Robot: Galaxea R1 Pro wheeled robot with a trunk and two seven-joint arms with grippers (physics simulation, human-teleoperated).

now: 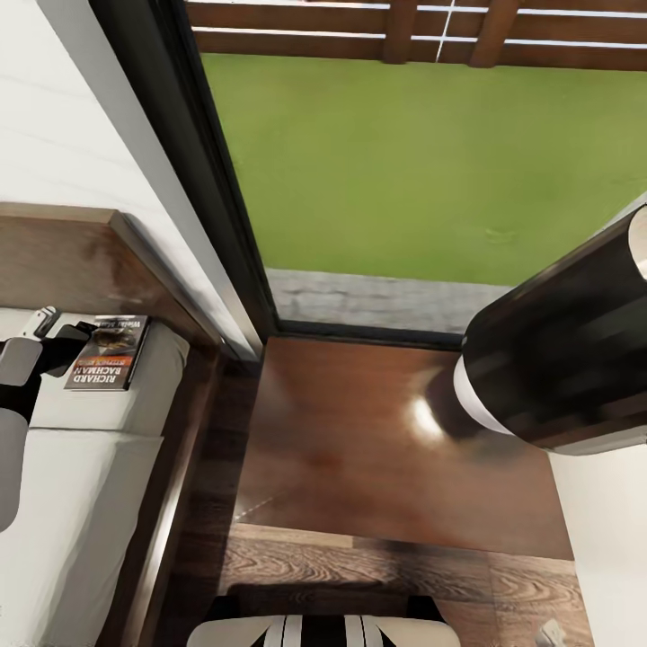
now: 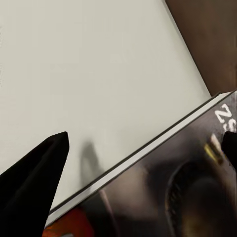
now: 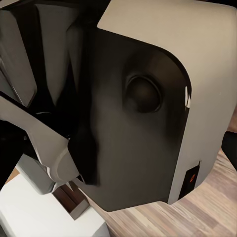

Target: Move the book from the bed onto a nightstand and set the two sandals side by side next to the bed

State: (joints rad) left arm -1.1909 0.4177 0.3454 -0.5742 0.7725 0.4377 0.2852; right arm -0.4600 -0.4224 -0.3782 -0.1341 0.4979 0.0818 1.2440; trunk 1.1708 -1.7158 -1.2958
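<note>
The book [image 1: 110, 352] lies flat on the bed [image 1: 81, 503] by the headboard, its "RICHARD" lettering showing. My left gripper [image 1: 70, 346] is at the book's left edge, open. In the left wrist view its black fingertips [image 2: 34, 182] stand wide apart, with an edge of the book [image 2: 173, 187] lying on the off-white mattress [image 2: 98, 74] between them. The nightstand [image 1: 377, 449], with a glossy dark brown top, stands right of the bed, under the window. My right gripper [image 3: 118, 158] faces my own trunk, its dark fingertips [image 3: 231, 150] at the picture's sides. The sandals are out of view.
A tall black-framed window [image 1: 225, 225] looks onto green lawn behind the nightstand. The wooden headboard [image 1: 72, 261] meets the white wall [image 1: 54, 117]. A black lamp [image 1: 557, 359] hangs over the nightstand's right side. Wood-plank floor [image 1: 359, 575] lies in front, with my base [image 1: 323, 629] on it.
</note>
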